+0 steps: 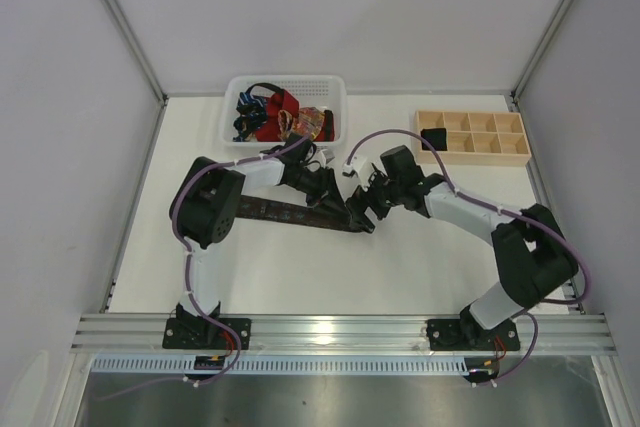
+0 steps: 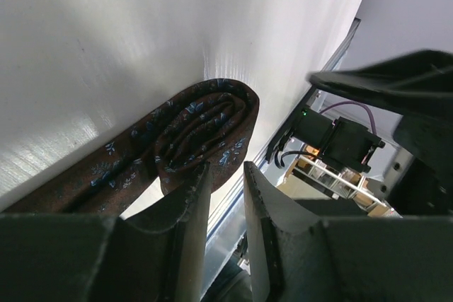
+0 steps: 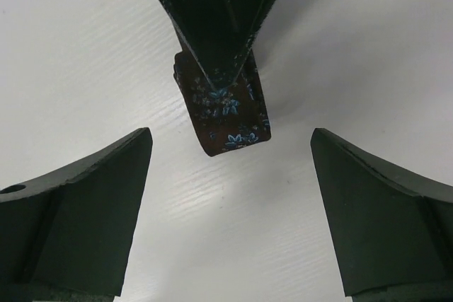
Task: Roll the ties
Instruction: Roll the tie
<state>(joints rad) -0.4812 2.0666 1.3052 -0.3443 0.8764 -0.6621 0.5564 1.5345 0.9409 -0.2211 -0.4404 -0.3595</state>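
A dark brown tie (image 1: 285,211) with small blue flowers lies flat across the middle of the table, its right end rolled into a small coil (image 2: 205,129). My left gripper (image 1: 342,209) is at that coil, with its jaws only a narrow gap apart (image 2: 225,169) and nothing between them. One fingertip (image 2: 198,175) touches the coil's edge. My right gripper (image 1: 362,207) is wide open (image 3: 230,139), facing the coil (image 3: 230,114) from the right and not touching it. More ties (image 1: 282,119), red, blue and orange-patterned, lie in the basket.
The white mesh basket (image 1: 332,87) stands at the back, left of centre. A pale wooden tray (image 1: 500,157) with square compartments stands at the back right, with a dark rolled item (image 1: 434,137) in one left cell. Grey walls enclose the table.
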